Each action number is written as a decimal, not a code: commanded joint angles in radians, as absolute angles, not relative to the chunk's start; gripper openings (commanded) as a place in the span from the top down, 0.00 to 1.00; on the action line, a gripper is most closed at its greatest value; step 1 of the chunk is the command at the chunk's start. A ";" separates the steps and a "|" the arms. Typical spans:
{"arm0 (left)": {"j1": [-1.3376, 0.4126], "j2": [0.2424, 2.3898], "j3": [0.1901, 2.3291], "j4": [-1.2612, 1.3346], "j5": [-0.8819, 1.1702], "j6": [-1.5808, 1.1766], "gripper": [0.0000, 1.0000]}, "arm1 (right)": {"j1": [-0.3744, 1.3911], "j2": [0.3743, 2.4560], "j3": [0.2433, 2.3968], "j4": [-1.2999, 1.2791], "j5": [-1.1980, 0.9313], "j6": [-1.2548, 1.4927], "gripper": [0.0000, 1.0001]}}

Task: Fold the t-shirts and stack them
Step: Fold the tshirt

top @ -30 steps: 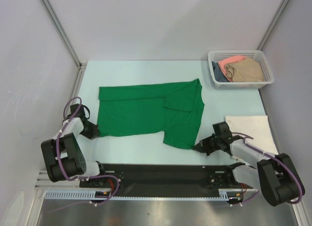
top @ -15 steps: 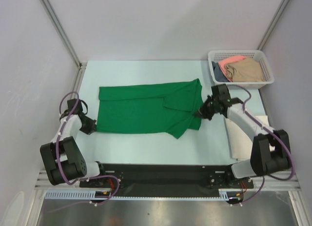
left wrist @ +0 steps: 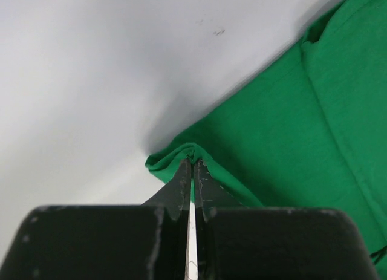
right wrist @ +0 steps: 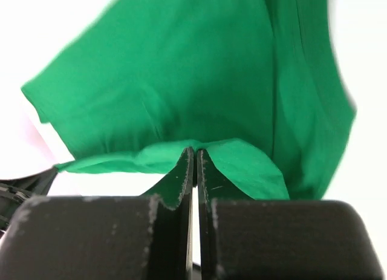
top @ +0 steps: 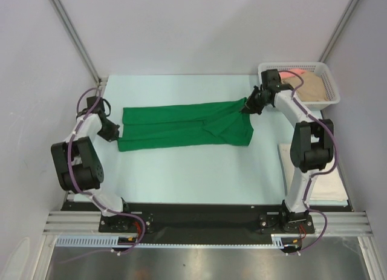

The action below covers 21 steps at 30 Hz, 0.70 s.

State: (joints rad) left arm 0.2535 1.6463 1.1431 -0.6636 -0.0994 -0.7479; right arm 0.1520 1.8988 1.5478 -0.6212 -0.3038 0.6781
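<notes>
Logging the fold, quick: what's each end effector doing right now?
Left end effector: closed, pinching the green t-shirt.
Right end effector: closed, pinching the same t-shirt.

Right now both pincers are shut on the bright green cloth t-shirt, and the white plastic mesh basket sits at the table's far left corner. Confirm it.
Not quite: the white plastic mesh basket sits at the far right corner, as the top external view shows. The left pincer and right pincer are indeed shut on the bright green cloth t-shirt.
</notes>
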 commanded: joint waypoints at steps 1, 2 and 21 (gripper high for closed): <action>0.241 1.709 1.239 -0.677 -0.124 -0.735 1.00 | 0.135 1.991 1.716 -0.672 -0.339 0.614 1.00; 0.241 1.724 1.252 -0.676 -0.120 -0.742 1.00 | 0.135 2.035 1.744 -0.683 -0.344 0.609 1.00; 0.193 1.983 1.526 -0.738 -0.118 -0.742 1.00 | 0.117 2.255 2.077 -0.825 -0.327 0.603 1.00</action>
State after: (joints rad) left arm 0.2001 1.9743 1.4727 -0.7204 -0.1020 -0.7506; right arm 0.1307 2.2688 2.0361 -0.7998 -0.3534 0.6163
